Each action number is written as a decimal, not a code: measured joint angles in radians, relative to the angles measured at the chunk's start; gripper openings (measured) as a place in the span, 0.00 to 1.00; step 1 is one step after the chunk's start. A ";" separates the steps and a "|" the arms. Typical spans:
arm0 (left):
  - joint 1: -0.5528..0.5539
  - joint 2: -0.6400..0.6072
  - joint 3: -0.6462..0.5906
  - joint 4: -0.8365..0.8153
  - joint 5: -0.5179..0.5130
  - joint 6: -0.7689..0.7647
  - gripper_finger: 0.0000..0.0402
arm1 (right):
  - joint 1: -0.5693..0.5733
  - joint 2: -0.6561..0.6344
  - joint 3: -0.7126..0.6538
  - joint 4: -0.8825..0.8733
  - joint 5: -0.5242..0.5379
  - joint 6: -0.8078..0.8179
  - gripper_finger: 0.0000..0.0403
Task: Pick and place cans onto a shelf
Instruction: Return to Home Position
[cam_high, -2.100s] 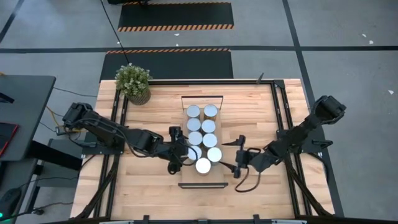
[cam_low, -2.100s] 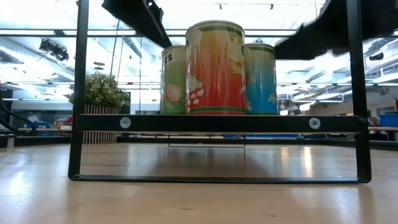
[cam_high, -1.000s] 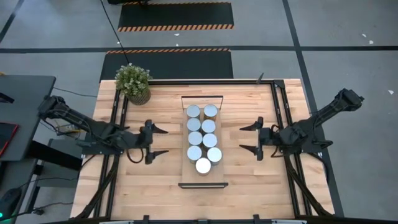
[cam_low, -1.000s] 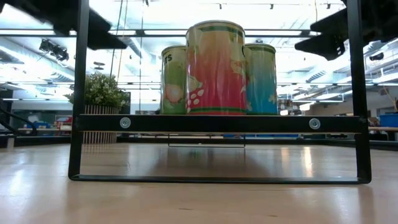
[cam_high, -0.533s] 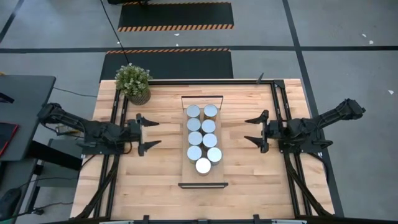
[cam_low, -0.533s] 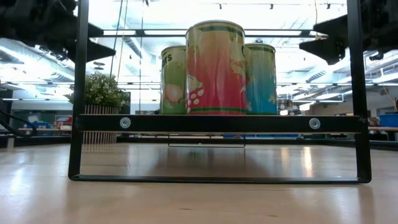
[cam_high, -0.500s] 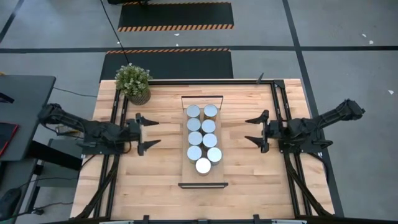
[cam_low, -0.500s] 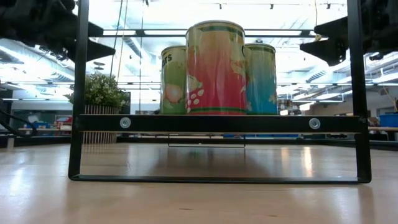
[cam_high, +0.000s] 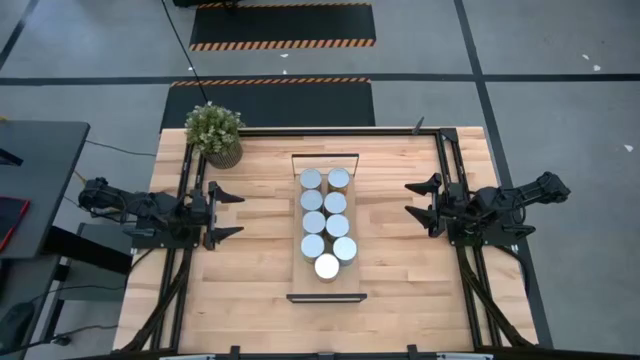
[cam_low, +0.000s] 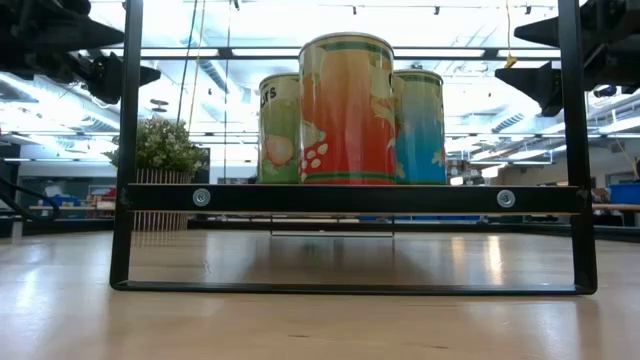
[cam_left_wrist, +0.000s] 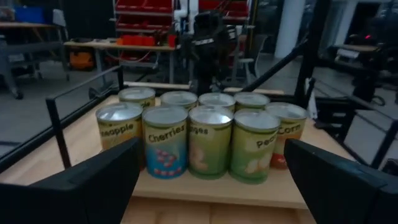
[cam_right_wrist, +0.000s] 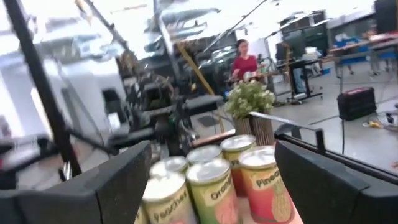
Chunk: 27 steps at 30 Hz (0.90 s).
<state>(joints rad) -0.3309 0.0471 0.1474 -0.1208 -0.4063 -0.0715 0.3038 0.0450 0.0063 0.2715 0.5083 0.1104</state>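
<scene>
Several cans (cam_high: 325, 222) with silver tops stand upright in two rows on the light-wood shelf (cam_high: 326, 287) at the table's middle. They also show in the low view (cam_low: 347, 110), the left wrist view (cam_left_wrist: 205, 140) and the right wrist view (cam_right_wrist: 211, 180). My left gripper (cam_high: 222, 211) is open and empty at the table's left edge, its fingers pointing toward the shelf. My right gripper (cam_high: 428, 203) is open and empty at the table's right side, also pointing toward the shelf.
A potted green plant (cam_high: 214, 132) stands at the table's far left corner. Black metal frame bars (cam_high: 451, 180) run along the table's left and right sides. A person in red (cam_right_wrist: 244, 61) stands in the room beyond the table.
Both grippers have drawn back from the shelf, the left toward the table's left edge and the right toward its right edge, and a little toward the far edge. Both stay open and empty. The cans have not moved.
</scene>
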 joint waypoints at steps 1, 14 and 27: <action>0.000 -0.020 -0.003 -0.009 0.011 0.002 0.99 | 0.000 -0.007 0.000 0.004 0.013 0.014 0.86; 0.000 -0.034 -0.060 0.010 0.243 -0.022 0.99 | 0.000 -0.013 0.000 0.103 0.049 0.047 0.86; 0.000 -0.034 -0.060 0.013 0.243 -0.022 0.99 | 0.000 -0.013 0.000 0.101 0.048 0.045 0.86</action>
<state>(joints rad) -0.3309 0.0128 0.0875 -0.1081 -0.1631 -0.0932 0.3042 0.0322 0.0063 0.3729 0.5568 0.1551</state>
